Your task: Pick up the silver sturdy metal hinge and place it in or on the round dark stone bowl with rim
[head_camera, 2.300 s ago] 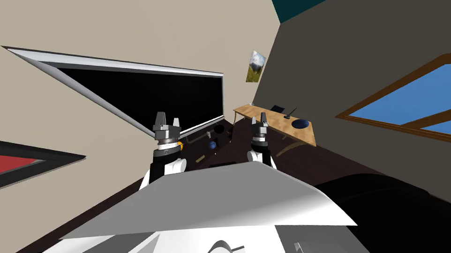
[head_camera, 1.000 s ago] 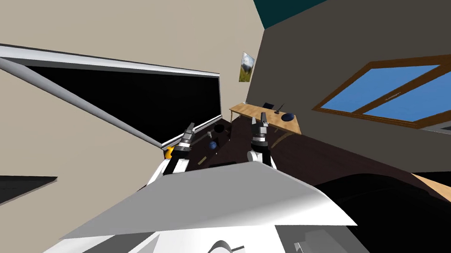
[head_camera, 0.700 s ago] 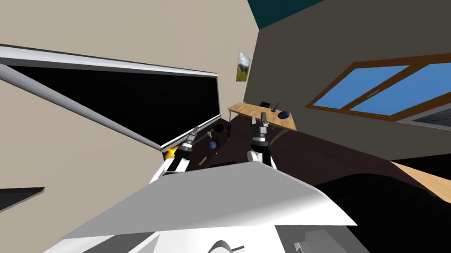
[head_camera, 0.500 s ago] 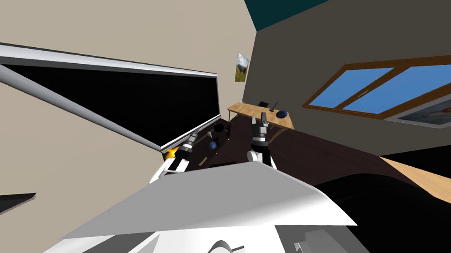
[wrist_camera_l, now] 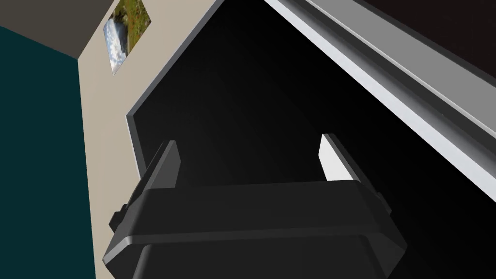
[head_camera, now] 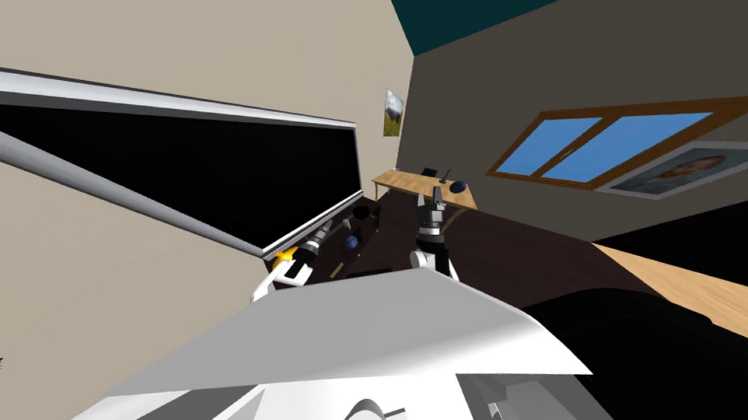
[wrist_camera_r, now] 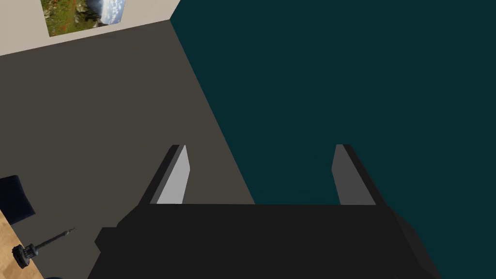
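Approach is the step in hand, we judge, with nothing grasped yet.

From the head view, our left tool (head_camera: 334,226) reaches low toward a few small things on the dark floor (head_camera: 519,248) beside the pale wall. Our right tool (head_camera: 437,197) stands raised in the middle. Just beyond the left tool lies the bowl (head_camera: 361,213), as we take that round dark shape to be, with a blue ball (head_camera: 351,240) near it. The hinge (head_camera: 334,271) may be the small silver-grey thing right beside the bowl, though it is too small to be sure. A wooden desk (head_camera: 404,180) stands well beyond.

To do this well, we should first get the hinge plainly in sight. Then we should tip the left wrist down toward the floor and set the blades across the hinge's narrow side before closing.

In the left wrist view, the left tool (wrist_camera_l: 249,162) is spread wide with nothing between its blades. It faces a black area (wrist_camera_l: 242,97), not the floor.

In the right wrist view, the right tool (wrist_camera_r: 261,174) is likewise fully apart and empty.

No brand, label or writing can be read anywhere. The framed picture (head_camera: 393,113) on the wall shows a landscape without words.
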Robot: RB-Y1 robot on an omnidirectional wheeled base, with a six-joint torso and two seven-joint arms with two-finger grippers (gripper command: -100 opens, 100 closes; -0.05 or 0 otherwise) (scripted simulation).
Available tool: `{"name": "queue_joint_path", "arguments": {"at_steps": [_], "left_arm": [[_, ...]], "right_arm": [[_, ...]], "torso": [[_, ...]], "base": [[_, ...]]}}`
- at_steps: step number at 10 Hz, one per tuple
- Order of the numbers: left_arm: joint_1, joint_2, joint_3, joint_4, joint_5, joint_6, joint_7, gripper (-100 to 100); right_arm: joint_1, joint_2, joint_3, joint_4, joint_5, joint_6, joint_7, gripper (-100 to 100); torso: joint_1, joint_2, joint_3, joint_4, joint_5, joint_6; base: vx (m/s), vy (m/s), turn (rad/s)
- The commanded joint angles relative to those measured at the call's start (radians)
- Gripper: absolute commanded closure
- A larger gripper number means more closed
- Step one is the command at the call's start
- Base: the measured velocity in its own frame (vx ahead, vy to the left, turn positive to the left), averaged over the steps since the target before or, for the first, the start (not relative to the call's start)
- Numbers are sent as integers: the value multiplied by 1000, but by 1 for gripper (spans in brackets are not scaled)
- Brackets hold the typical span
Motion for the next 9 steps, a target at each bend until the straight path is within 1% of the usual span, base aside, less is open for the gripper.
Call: {"name": "queue_joint_path", "arguments": {"at_steps": [1,2,3,7,8,9], "left_arm": [[-15,21,-12,49,-10,20,-7,-100],[-30,39,-21,72,-17,33,-12,-100],[-30,39,-21,89,-17,33,-12,-100],[-91,96,-52,231,-31,65,-26,-100],[-91,96,-52,247,-31,65,-26,-100],[-106,106,-58,282,-32,69,-28,-100]], "right_arm": [[0,0,0,0,0,0,0,0],[0,0,0,0,0,0,0,0],[0,0,0,0,0,0,0,0],[0,0,0,0,0,0,0,0],[0,0,0,0,0,0,0,0],[0,0,0,0,0,0,0,0]], "torso": [[0,0,0,0,0,0],[-1,0,0,0,0,0],[-1,-1,-1,0,0,0],[-2,-3,-2,-1,-1,0],[-3,-3,-2,-1,-1,0],[-4,-3,-2,-1,-1,0]], "base": [[4,29,-112],[13,31,-171],[11,24,-71],[28,13,-149],[28,-1,-56],[28,-5,-95]]}}
